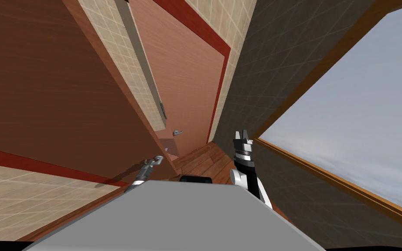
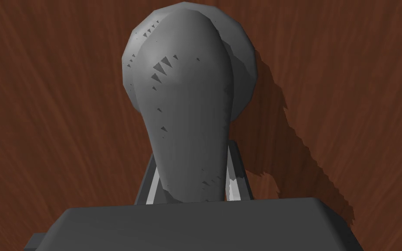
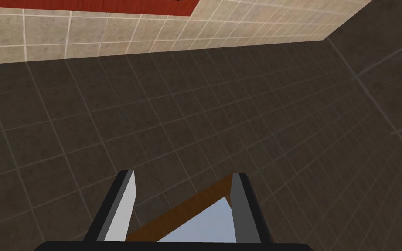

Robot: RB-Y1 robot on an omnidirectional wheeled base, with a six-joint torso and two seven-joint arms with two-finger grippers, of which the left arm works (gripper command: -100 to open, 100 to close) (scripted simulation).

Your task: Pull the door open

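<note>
Door (image 1: 43,87): big brown wood board, far over on the left in the head view. Hard to tell if it is open a bit yet.
Left gripper (image 1: 154,161): right up against the door, casting a shadow on the wood.
Handle (image 2: 187,109): grey and smooth, round at the far end, sticking out from the brown wood.
Left fingers (image 2: 234,185): squeezed on the thin end of the handle, one on each side.
Other door (image 1: 182,78): lighter brown with a red frame, further ahead, with its own small handle. Not the one in hand.
Right gripper (image 1: 243,136): held up on the right, well away from the door. Fingers apart, nothing between them.
Step now: the grab looks done, so most likely the start of the pull.
Next move: probably a slow pull back toward the body, with the squeeze kept tight so the handle does not slip out. Also a curved path, since a door swings round its hinges, and maybe a roll back to make room.
</note>
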